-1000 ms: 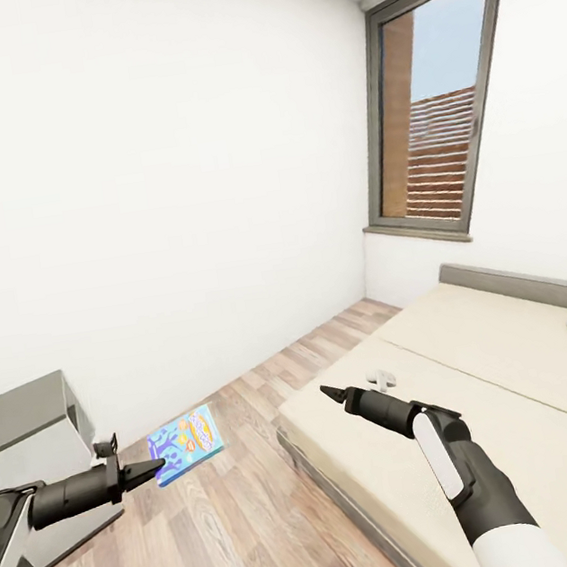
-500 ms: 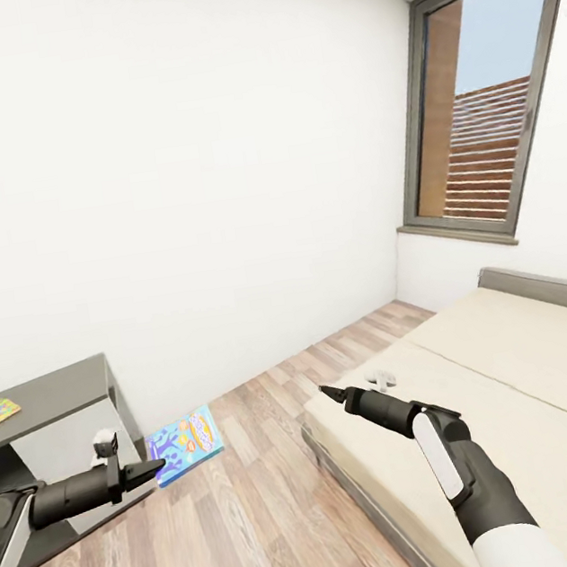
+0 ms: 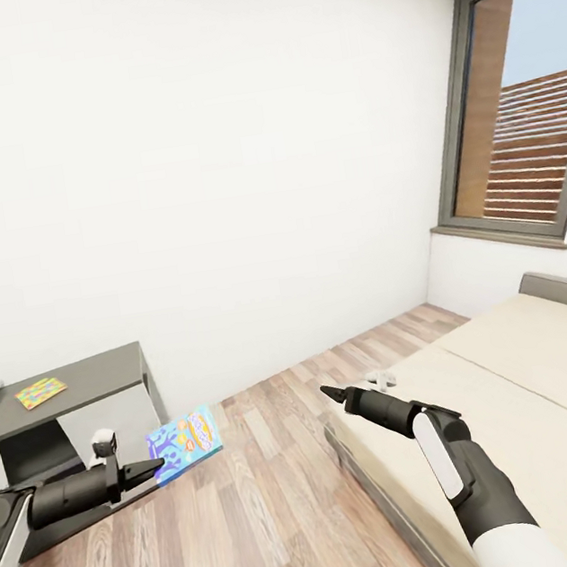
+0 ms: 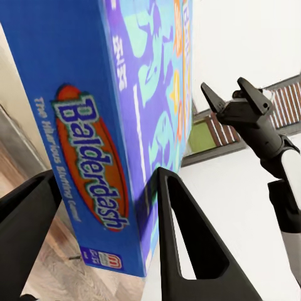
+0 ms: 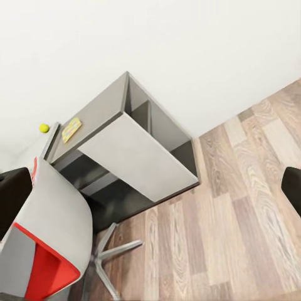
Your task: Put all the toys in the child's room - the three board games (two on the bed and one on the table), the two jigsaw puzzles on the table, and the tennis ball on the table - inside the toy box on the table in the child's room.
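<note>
blue board game [image 4: 94, 157] | side panel | reads "Balderdash"

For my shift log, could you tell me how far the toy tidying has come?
Nothing looks boxed yet. In hand: the left gripper is shut on the blue board game, turning toward the table. Left: a colourful flat toy and the tennis ball lie there; the right gripper holds nothing.

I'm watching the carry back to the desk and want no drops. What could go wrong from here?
1. The left gripper pinches the blue board game only at one edge, with most of the box jutting past the fingers; a jolt while driving might tip it or slip it out.
2. A chair stands close in front of the desk; the outstretched box or arm could clip it on approach.
</note>
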